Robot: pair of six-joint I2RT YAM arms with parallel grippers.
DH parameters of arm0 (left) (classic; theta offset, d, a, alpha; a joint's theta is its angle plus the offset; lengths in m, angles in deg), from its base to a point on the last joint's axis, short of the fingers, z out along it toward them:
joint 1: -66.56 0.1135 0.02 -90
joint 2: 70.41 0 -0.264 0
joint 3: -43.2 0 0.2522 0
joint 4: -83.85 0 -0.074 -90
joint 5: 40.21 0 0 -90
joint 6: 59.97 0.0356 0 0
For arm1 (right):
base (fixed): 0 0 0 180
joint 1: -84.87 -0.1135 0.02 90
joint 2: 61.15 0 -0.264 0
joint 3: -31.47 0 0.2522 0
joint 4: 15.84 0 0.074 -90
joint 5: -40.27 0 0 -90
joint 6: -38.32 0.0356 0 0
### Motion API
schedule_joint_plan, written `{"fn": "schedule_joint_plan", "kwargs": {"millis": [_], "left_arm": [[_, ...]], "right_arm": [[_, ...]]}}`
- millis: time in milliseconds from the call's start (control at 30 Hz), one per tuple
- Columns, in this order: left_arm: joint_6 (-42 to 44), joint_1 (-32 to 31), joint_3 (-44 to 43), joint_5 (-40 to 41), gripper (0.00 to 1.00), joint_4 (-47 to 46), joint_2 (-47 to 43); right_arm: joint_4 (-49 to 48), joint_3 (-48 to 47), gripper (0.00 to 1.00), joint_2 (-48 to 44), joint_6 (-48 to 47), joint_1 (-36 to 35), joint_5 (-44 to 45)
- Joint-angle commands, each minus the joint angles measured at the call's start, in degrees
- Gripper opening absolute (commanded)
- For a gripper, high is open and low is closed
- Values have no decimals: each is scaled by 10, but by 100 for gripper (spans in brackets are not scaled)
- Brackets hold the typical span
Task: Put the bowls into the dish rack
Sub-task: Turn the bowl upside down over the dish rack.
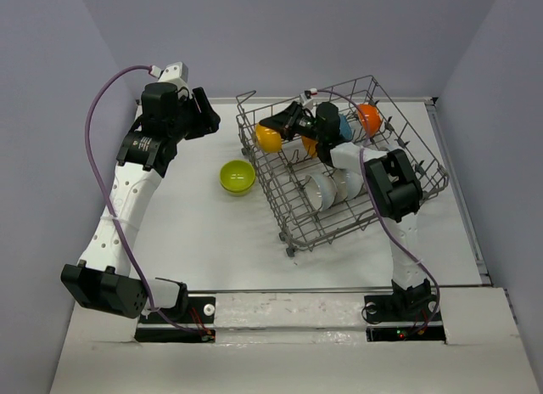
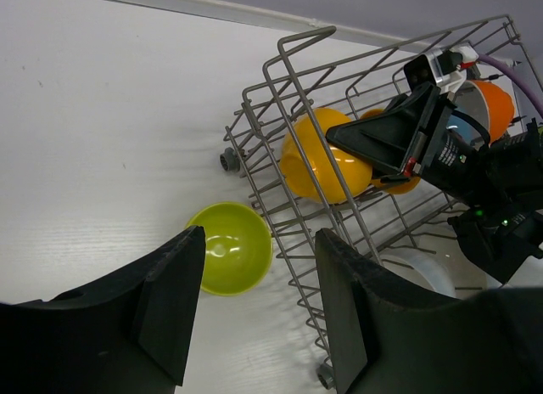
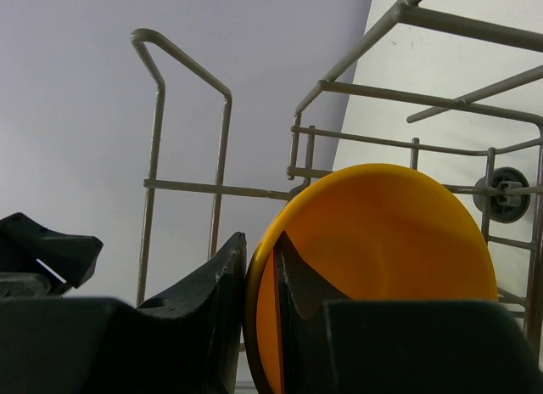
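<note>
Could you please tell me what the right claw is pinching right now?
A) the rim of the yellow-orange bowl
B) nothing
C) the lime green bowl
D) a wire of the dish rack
A: the right claw is closed on the rim of the yellow-orange bowl inside the dish rack, while the lime green bowl lies outside it, untouched.
</note>
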Motion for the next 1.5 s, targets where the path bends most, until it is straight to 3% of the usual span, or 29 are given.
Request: {"fn": "schedule_joint_plan", "kwargs": {"millis": [0, 567, 1100, 1467], "left_arm": [[4, -3, -15, -9, 63, -25, -6], [4, -3, -12, -8, 63, -25, -6], [5, -4, -9, -10, 63, -27, -7], [4, -4, -6, -13, 63, -28, -9]], "right_arm": [[-26, -36, 1, 4, 13, -5, -11], [-22, -31, 1, 21, 21, -15, -10], [50, -29, 1, 23, -29, -15, 15], [129, -16, 28, -16, -97, -10, 77]]}}
